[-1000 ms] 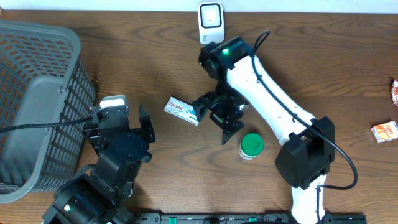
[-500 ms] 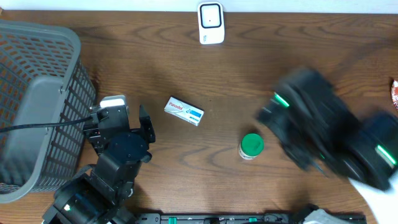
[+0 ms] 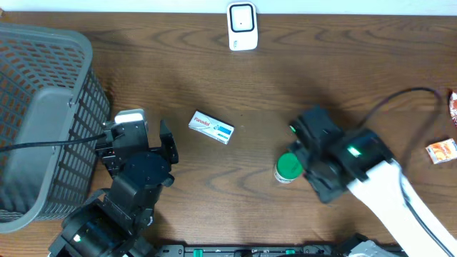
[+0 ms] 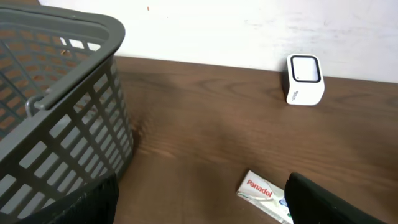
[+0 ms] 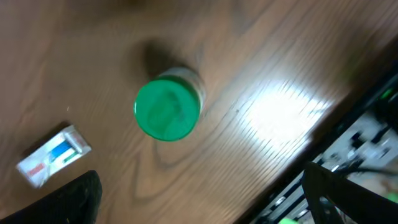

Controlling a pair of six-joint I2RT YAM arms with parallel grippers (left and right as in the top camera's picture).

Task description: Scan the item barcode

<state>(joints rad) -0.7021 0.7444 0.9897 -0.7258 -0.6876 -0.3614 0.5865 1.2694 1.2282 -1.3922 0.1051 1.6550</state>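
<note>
Open table (image 3: 164, 78) around Panadol box (image 3: 211, 127), green-lidded jar (image 3: 289, 166) crowding right end effector (image 3: 310, 158), basket (image 3: 43, 107) left

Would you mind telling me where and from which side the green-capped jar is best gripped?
Probably from straight above, closing on the sides of the jar just below its green cap. It stands upright, apart from the box, and its round shape suits any closing direction.

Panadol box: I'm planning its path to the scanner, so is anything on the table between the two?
Nothing visible does. From overhead, only bare table lies between the Panadol box and the scanner. The green-lidded bottle stands off to the side, clear of that line.
</note>
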